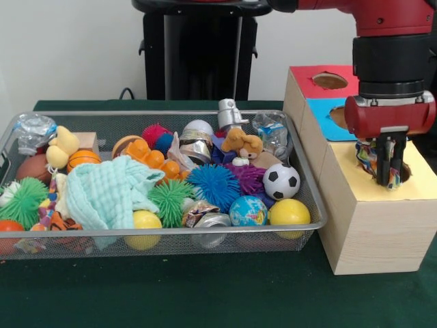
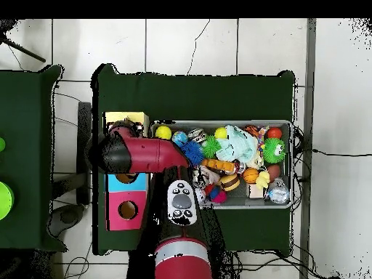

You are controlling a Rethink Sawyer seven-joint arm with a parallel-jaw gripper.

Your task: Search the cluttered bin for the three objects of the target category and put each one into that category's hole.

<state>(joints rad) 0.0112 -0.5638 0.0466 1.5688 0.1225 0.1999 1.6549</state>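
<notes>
Worktop: dark green cloth, carrying a bin and a sorting box side by side.

Wire-mesh bin: wide, shallow, packed with mixed items. Among them a pale green cloth, a blue spiky ball, a green spiky ball, a small football, a globe ball, two yellow balls, crushed cans and a plush animal.

Sorting box: plain wood, just beside the bin, with three coloured tops in a row, red, blue and yellow, each with a round hole.

Arm: red and black, reaching down over the yellow section.

Gripper: fingers pointing down at the yellow hole's mouth, pinching a multicoloured woven toy, rope-like by the look of it, which hangs partly above the rim.

Step in hand, by my reading: dropping this item into the yellow hole. To do it well, keep the toy centred over the opening, lower until its loose end is inside the rim, then let go squarely so nothing catches on the edge or drapes over the box top.
</notes>
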